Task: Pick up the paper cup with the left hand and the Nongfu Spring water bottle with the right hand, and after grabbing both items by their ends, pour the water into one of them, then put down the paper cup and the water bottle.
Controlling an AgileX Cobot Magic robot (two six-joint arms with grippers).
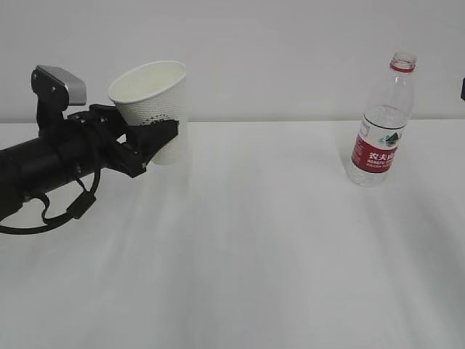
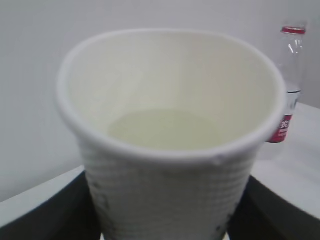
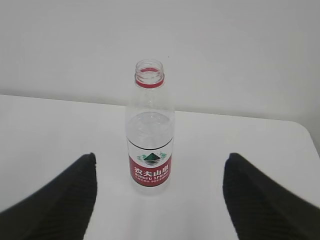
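Observation:
My left gripper [image 1: 155, 138] is shut on the lower half of the white paper cup [image 1: 152, 98], which leans a little to the left well above the table. In the left wrist view the cup [image 2: 170, 125] fills the frame, with black fingers [image 2: 42, 212] on both sides; its cream bottom shows, and I cannot tell if water lies in it. The Nongfu Spring water bottle [image 1: 381, 120] stands upright and uncapped at the right, partly filled with clear water [image 3: 150, 127]. My right gripper [image 3: 157, 200] is open, short of the bottle [image 3: 150, 137], its fingers [image 3: 60, 200] well apart.
The white table [image 1: 254, 254] runs back to a plain pale wall. The bottle [image 2: 290, 75] shows beyond the cup's right rim in the left wrist view. A dark sliver of the right arm [image 1: 463, 87] pokes in at the exterior view's right edge.

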